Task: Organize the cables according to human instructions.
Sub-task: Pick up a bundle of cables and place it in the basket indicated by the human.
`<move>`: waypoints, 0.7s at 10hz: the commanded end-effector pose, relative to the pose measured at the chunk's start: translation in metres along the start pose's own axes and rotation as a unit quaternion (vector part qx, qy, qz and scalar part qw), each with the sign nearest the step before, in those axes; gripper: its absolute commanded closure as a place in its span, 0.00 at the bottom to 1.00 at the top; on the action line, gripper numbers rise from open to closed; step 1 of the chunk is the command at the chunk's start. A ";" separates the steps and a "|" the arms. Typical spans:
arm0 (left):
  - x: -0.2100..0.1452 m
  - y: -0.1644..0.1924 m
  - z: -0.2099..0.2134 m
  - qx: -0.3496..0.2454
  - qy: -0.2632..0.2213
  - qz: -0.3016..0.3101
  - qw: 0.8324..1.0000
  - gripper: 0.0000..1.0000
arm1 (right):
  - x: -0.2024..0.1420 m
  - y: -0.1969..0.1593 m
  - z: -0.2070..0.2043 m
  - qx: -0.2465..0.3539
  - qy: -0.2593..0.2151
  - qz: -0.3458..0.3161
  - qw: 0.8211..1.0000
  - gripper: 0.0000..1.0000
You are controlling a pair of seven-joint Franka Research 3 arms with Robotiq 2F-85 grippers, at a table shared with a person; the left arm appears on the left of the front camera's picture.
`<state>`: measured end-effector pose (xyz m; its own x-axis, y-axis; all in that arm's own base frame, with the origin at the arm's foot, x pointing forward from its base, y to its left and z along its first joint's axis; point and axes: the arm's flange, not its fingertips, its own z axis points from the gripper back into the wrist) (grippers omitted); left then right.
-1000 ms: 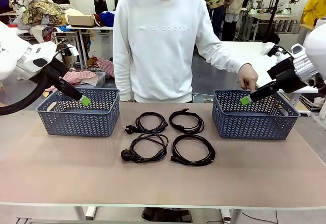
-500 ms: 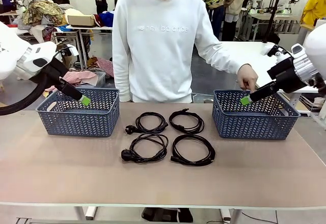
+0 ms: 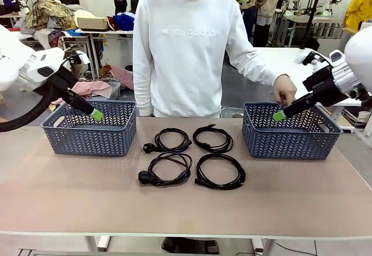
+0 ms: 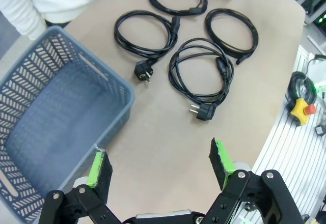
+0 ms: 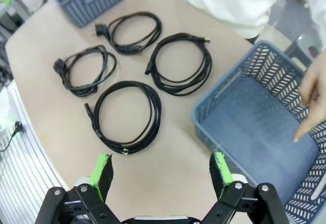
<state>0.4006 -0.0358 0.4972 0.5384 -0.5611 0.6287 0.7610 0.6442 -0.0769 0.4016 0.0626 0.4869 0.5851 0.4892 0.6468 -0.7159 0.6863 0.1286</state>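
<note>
My left gripper [image 4: 160, 158] and right gripper [image 5: 160, 165] hang wide open, empty, unmoved. The person's hand [image 3: 283, 88] keeps pointing into the right basket [image 3: 290, 142] (my cue, I judge). The four cables [image 3: 144, 177] lie untouched at the middle of the table [image 3: 290, 203]; no pick is begun.

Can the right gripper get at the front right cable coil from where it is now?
Probably yes: the right gripper hovers open by the right basket, and the front right cable lies on bare table with nothing between them.
</note>
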 end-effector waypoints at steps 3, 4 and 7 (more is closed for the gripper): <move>-0.004 0.002 -0.001 -0.008 -0.007 -0.007 1.000 0.00 | 0.021 0.031 -0.032 -0.014 0.089 0.091 0.992 0.00; -0.004 0.002 -0.001 -0.008 -0.007 -0.007 1.000 0.00 | 0.022 0.039 -0.043 -0.010 0.114 0.117 0.987 0.00; -0.004 0.002 -0.001 -0.008 -0.007 -0.007 1.000 0.00 | 0.023 0.062 -0.076 0.024 0.177 0.181 0.967 0.00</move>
<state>0.4005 -0.0357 0.4969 0.5382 -0.5628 0.6274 0.7613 0.6440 -0.0754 0.3931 0.1527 0.4489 0.4124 0.8157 0.4056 -0.8881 0.4591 -0.0203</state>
